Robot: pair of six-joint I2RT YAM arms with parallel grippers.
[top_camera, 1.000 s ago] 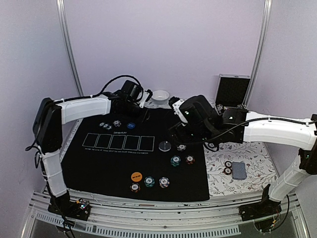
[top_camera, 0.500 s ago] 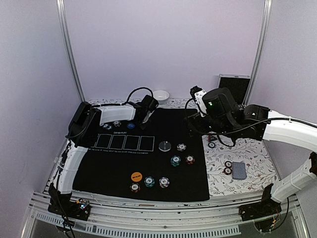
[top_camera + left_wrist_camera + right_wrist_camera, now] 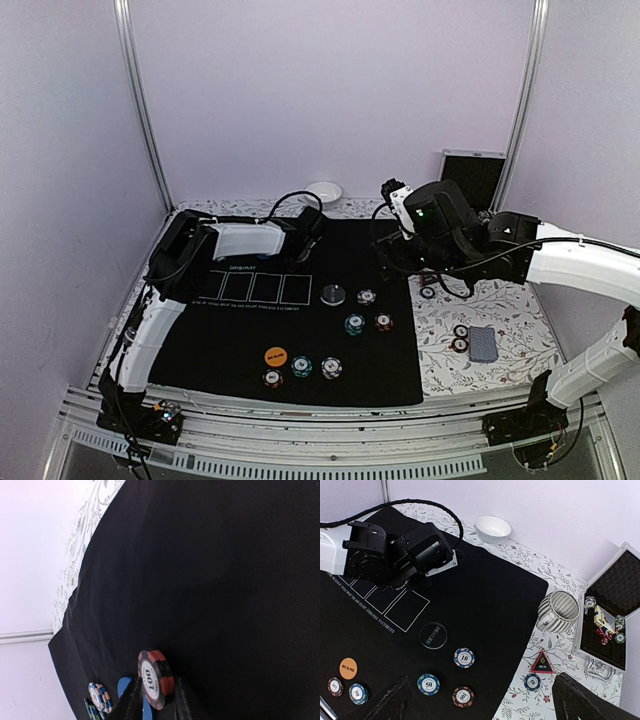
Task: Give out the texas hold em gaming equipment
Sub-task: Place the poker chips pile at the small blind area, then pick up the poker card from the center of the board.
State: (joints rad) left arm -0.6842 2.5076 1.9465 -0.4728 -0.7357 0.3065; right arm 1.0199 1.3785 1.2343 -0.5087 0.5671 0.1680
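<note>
Red-and-black 100 chip (image 3: 156, 679) lies flat between my left gripper's (image 3: 156, 702) fingers at the mat's far side, beside a blue disc (image 3: 124, 685). I cannot tell whether I'm clamping it. Let go like this, it would stay flat beside that disc. My right gripper (image 3: 492, 700) hangs wide and empty. Black felt mat (image 3: 225, 580), flowered cloth (image 3: 530, 565) on the bench, lilac walls (image 3: 330, 90).

left white arm (image 3: 245, 238): reaching forward, low
left black gripper (image 3: 156, 701): narrow gap, grip unclear
right black gripper (image 3: 481, 680): raised, spread wide
</note>
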